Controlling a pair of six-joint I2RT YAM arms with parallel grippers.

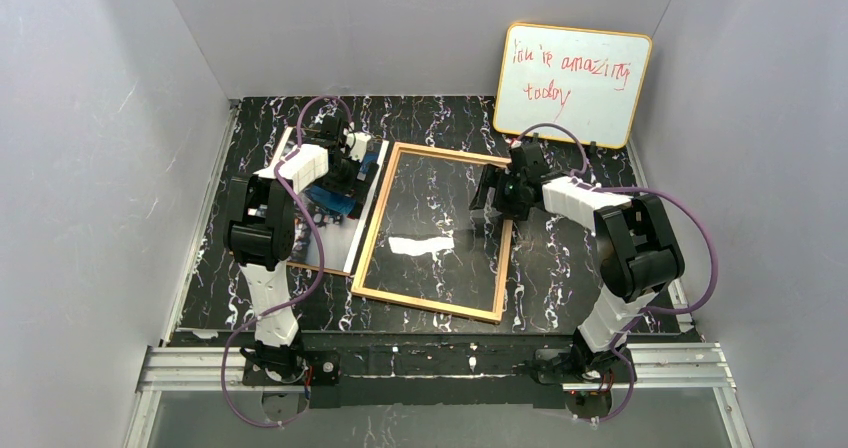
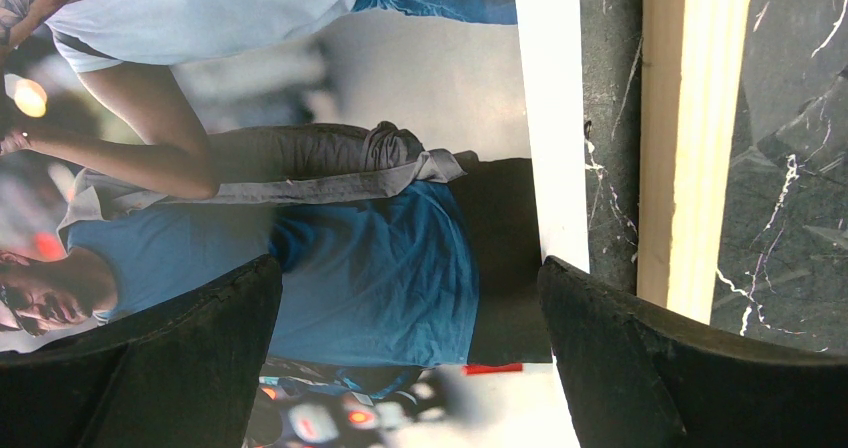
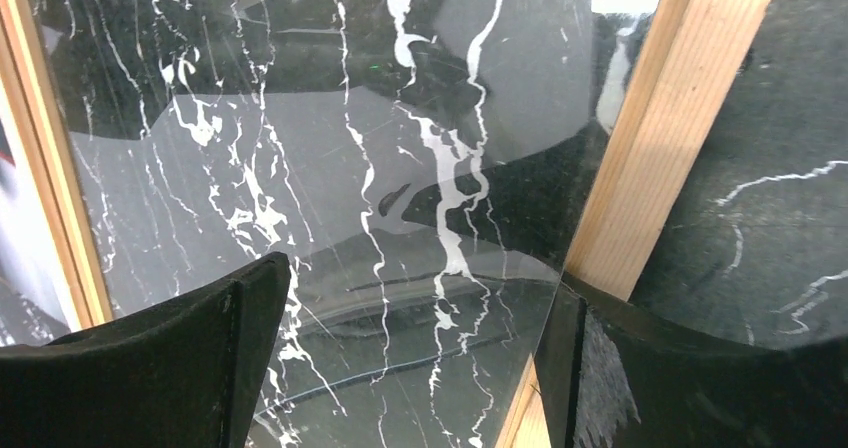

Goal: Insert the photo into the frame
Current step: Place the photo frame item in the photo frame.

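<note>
The photo (image 1: 338,204) lies face up at the left of the table, partly hidden under my left arm. In the left wrist view it shows people in blue and white clothing (image 2: 380,258), with a white border along its right side. My left gripper (image 1: 352,160) is open just above the photo, and its fingers (image 2: 410,353) straddle the part near the white border. The frame (image 1: 374,223) lies flat in the middle, with the marble showing through its clear pane (image 3: 350,168). My right gripper (image 1: 496,190) is open over the frame's right rail (image 3: 680,108). One of its fingers is over the pane and the other at the rail (image 3: 410,358).
A whiteboard (image 1: 572,83) with red writing leans against the back wall at the right. A thin brown edge (image 1: 318,268) shows under the photo's near side. Grey walls close in the black marble table (image 1: 560,268) on three sides. The frame's left rail (image 2: 690,138) lies close beside the photo.
</note>
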